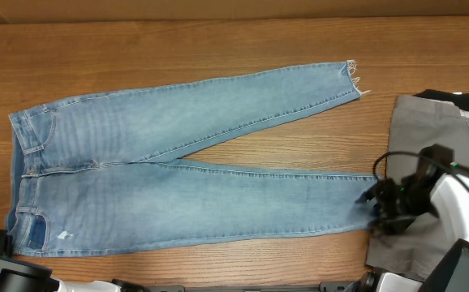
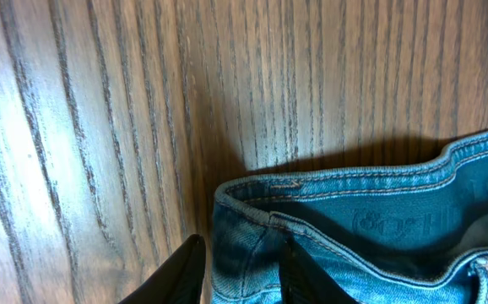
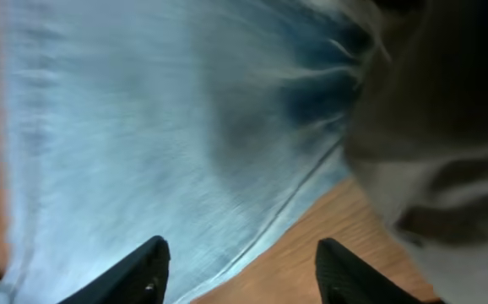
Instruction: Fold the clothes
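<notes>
The clothes are light blue jeans (image 1: 178,178) spread flat on the wooden table, waist to the left and legs running right. The upper leg ends in a frayed hem (image 1: 354,81). A small white worn spot (image 1: 64,236) shows near the waist. My left gripper (image 2: 242,270) is at the near waist corner, open, one finger on the wood and one on the denim (image 2: 379,245). My right gripper (image 1: 374,203) hovers open over the lower leg's ankle end (image 3: 143,127), one finger above denim, the other above bare wood.
A grey garment (image 1: 429,130) lies at the right edge beside the ankle hems, with a black one (image 1: 462,96) behind it; the grey cloth (image 3: 447,152) fills the right of the right wrist view. The right arm's cables (image 1: 397,162) loop above it.
</notes>
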